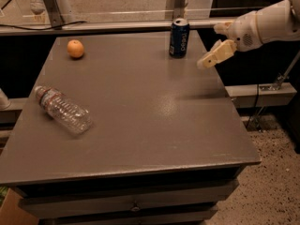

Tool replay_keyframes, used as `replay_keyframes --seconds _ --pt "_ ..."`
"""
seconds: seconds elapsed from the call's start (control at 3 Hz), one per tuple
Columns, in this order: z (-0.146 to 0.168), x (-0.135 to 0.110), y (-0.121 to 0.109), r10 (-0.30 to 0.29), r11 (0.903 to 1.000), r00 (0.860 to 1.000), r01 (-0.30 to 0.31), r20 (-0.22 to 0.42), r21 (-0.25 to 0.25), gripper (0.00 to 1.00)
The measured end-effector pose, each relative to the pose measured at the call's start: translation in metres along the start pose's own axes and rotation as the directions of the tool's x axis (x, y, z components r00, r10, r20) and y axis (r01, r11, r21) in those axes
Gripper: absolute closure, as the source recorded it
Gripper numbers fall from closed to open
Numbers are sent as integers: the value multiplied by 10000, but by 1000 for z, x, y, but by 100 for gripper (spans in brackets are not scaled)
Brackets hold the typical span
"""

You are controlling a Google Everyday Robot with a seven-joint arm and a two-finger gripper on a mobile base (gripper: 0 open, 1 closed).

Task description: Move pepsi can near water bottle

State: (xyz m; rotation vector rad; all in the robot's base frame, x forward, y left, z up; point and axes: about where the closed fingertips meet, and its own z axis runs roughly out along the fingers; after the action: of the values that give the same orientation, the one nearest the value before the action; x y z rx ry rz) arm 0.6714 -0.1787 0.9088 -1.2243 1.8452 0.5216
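The pepsi can point(179, 38) stands upright near the far edge of the grey table point(140, 111), right of centre. The water bottle point(63, 109) lies on its side at the table's left, its neck pointing to the far left. My gripper point(213, 55) hangs above the table's right edge, a short way right of the can and a little nearer to me. It touches nothing and holds nothing. The white arm reaches in from the upper right.
An orange point(75, 48) sits at the table's far left. A metal rail and posts point(117, 25) run behind the table. The table's right edge drops to a speckled floor point(272, 172). Drawers front the table below.
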Motion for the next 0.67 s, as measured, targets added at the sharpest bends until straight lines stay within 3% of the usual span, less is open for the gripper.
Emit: replay_keyframes --seconds 0.67 --pt "51 1 -48 170 9983 9941 -228 1067 532 0"
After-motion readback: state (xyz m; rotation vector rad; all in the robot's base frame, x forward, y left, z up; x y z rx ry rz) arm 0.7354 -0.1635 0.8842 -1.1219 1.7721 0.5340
